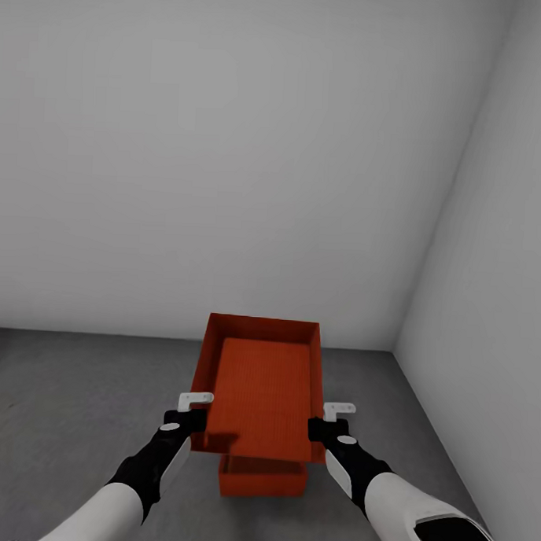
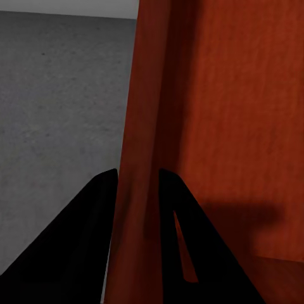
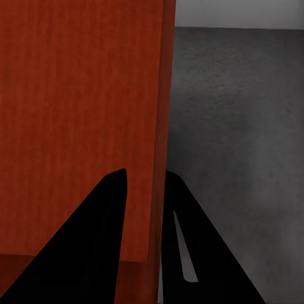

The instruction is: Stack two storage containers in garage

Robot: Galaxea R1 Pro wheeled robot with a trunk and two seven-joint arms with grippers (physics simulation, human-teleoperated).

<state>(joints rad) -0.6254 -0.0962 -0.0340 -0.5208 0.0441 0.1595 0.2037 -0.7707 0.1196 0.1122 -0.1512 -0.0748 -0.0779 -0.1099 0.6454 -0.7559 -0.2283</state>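
Currently, setting: a bare garage corner with pale grey walls (image 1: 229, 143) and a dark grey concrete floor (image 1: 76, 404).
Held container: an orange-red open-topped bin (image 1: 259, 388) hangs in the air in front of the robot, at about 6 o'clock in the head view, level and with its ribbed inside facing up.
Lower container: a second orange-red bin (image 1: 263, 476) sits on the floor directly beneath the held one, mostly hidden by it; only its near wall shows.
Left gripper: the left gripper (image 2: 136, 209) is clamped on the held bin's left wall, one black finger on each side of the thin wall, at about 8 o'clock of the bin.
Right gripper: the right gripper (image 3: 145, 209) pinches the right wall the same way, at about 4 o'clock of the bin.
Step in hand: judged from this, the stacking step; one bin is down and the other is carried above it.
Next move: likely lower both arms evenly, keep the bin level and squared over the lower one, then release once it rests.
Risk: an offset could leave it tilted on a rim.
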